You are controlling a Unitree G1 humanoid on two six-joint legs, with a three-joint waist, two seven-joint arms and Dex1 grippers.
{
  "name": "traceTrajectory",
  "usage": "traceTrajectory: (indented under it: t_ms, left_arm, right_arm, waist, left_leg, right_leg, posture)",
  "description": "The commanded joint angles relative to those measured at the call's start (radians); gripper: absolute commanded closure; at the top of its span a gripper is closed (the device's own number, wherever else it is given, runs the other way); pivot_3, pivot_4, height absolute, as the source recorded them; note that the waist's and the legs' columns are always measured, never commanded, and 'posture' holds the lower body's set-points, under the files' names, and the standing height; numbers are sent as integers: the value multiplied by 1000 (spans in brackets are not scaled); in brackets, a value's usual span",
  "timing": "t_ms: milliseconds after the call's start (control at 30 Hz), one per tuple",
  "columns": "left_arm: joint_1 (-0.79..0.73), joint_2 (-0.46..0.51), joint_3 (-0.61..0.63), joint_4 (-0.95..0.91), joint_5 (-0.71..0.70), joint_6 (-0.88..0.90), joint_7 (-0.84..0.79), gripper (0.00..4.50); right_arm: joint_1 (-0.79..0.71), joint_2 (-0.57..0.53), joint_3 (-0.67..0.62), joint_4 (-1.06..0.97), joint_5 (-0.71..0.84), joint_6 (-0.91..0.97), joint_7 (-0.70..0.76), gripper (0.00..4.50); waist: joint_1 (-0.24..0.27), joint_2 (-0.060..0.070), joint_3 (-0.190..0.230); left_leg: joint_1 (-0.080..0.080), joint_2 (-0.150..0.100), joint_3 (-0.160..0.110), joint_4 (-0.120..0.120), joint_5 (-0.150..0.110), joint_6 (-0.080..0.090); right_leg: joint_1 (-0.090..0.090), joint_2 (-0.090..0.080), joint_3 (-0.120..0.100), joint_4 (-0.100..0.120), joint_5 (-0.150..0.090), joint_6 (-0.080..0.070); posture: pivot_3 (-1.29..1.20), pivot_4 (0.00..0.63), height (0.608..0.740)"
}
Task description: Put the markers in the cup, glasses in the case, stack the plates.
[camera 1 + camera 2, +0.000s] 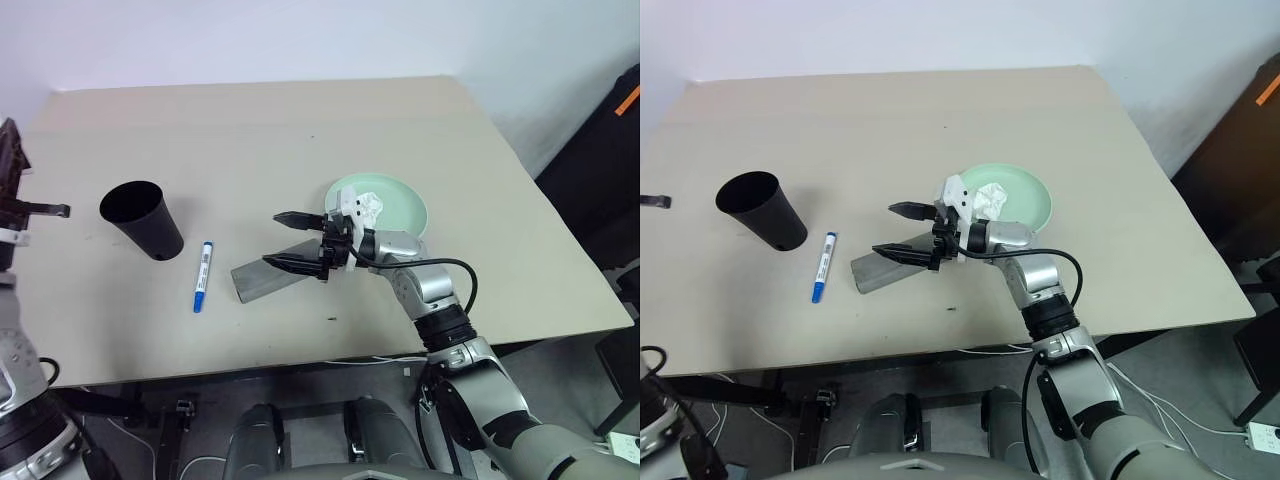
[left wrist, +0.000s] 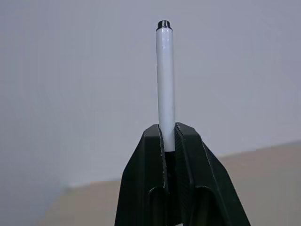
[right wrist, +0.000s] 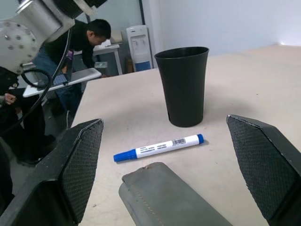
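Gripping a white marker [image 2: 165, 80] upright, the left gripper [image 2: 170, 141] hangs off the desk's [image 1: 300, 130] left edge. Right gripper [image 1: 285, 240] gapes wide over the grey case [image 1: 262, 279] near the front edge.

1. A beige table [image 1: 420, 130] was lit evenly across its top.
2. A plain pale wall [image 1: 300, 40] was seen behind it, toward 12 o'clock.
3. Grey floor [image 1: 1180, 370] was visible at 4 o'clock, with a dark cabinet [image 1: 1240, 150] at 3 o'clock.
4. Beyond the table, a white water dispenser [image 3: 138, 44] was seen beside a person [image 3: 80, 47] bent over a desk [image 3: 70, 80].
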Motion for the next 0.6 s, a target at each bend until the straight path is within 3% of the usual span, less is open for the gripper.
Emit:
traceTrajectory:
  t_ms: [33,267,600]
  left_arm:
    - [-44,-7,-58,106,33,-131,-25,4500]
    - [-70,-37,-160,316,43,-243,-72,4500]
    - [-54,-53,-198,397,24,-282,-78,4500]
  right_arm:
    - [-8,0,-10,-39,-3,-26,-30,93]
    - [7,-23,-11,-60,-5,-24,-63,93]
    - [22,-41,4,-73,-22,-41,-85,93]
  waist:
    - [7,0,0]
    - [8,0,0]
    - [8,0,0]
  left_leg:
    - [0,0,0,0,0,0]
    - [0,0,0,1,0,0]
    - [0,2,-1,1,0,0]
  right_leg:
    - [0,0,0,0,0,0]
    - [1,1,0,0,1,2]
    - [1,4,0,0,1,3]
  posture:
    - [0,150,726]
    - [0,150,726]
    - [0,150,726]
